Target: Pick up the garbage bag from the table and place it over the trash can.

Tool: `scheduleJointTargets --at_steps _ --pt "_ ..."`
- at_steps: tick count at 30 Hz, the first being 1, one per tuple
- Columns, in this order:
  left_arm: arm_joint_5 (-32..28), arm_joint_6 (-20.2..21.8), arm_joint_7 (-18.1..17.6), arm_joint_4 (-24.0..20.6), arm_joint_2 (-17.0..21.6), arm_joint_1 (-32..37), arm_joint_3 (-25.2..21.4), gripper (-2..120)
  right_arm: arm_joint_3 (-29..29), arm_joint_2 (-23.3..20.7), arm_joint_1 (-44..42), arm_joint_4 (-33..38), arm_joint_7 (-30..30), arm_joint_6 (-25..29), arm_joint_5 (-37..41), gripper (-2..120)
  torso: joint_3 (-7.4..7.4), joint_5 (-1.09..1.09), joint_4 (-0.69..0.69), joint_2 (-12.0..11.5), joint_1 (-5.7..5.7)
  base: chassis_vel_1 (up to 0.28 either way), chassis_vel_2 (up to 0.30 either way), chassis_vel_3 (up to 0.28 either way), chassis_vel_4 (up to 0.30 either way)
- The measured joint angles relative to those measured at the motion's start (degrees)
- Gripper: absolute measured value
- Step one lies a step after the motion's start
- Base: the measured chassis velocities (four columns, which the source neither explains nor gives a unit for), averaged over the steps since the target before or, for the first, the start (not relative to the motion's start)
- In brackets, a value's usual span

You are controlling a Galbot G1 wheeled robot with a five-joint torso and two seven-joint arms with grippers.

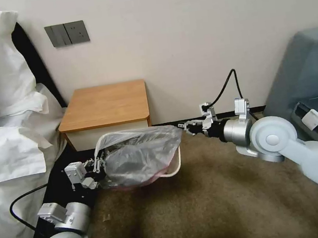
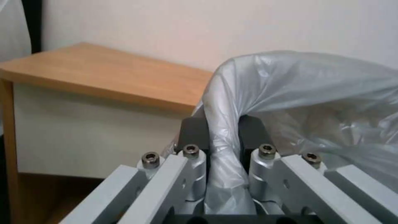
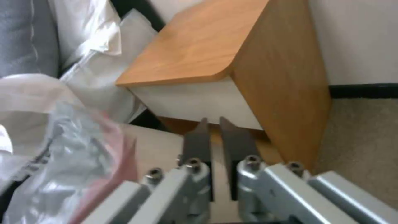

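The garbage bag (image 1: pixel 142 156) is off the tabletop (image 1: pixel 104 104) and draped over the trash can (image 1: pixel 175 167), which stands on the carpet just in front of the nightstand; the can's cream rim shows at the near right corner, while the crinkled grey film covers most of the opening, with a pinkish edge hanging low at the front. The left claw (image 1: pixel 98 165) sits at the can's left side, beside the bed (image 1: pixel 11 154), its 2 dark fingers (image 2: pixel 195 132) pinching a gathered fold of the bag between them. The right claw (image 1: pixel 183 125) is held out level at the bag's upper right corner, just beside the plastic, its 2 fingers (image 3: pixel 198 143) nearly pressed together with only a thin slit between them and nothing gripped.
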Motion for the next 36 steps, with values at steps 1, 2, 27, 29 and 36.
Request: scheduleJointTargets --at_steps 1,2,27,29,36 --pt "0.0 0.0 0.0 0.2 0.0 0.0 0.0 9 1.0 -0.1 -0.9 0.4 0.1 0.0 0.5 15 0.0 0.0 0.0 0.0 0.0 0.0 0.0 0.0 0.0" --pt "0.0 0.0 0.0 0.3 0.0 -0.1 -0.1 9 2.7 -0.5 -2.5 1.0 0.2 0.0 0.8 22 0.0 0.01 0.0 0.0 0.0 0.0 0.0 0.0 0.0" --pt "-2.1 0.8 -2.1 1.3 0.5 -2.0 -0.5 9 11.1 3.2 -16.2 15.8 13.4 5.2 11.3 100 0.0 0.0 0.0 0.0 0.0 0.0 0.0 0.0 0.0" --pt "-2.1 0.9 -2.1 1.3 0.5 -2.1 -0.5 9 10.9 3.4 -16.1 15.5 13.4 5.2 10.7 100 0.0 0.0 0.0 0.0 0.0 0.0 0.0 0.0 0.0" --pt "-2.2 1.2 -2.1 1.2 0.6 -2.3 -0.3 9 9.8 4.3 -16.0 14.3 12.3 4.9 6.6 100 0.0 0.0 0.0 0.0 0.0 0.0 0.0 0.0 0.0"
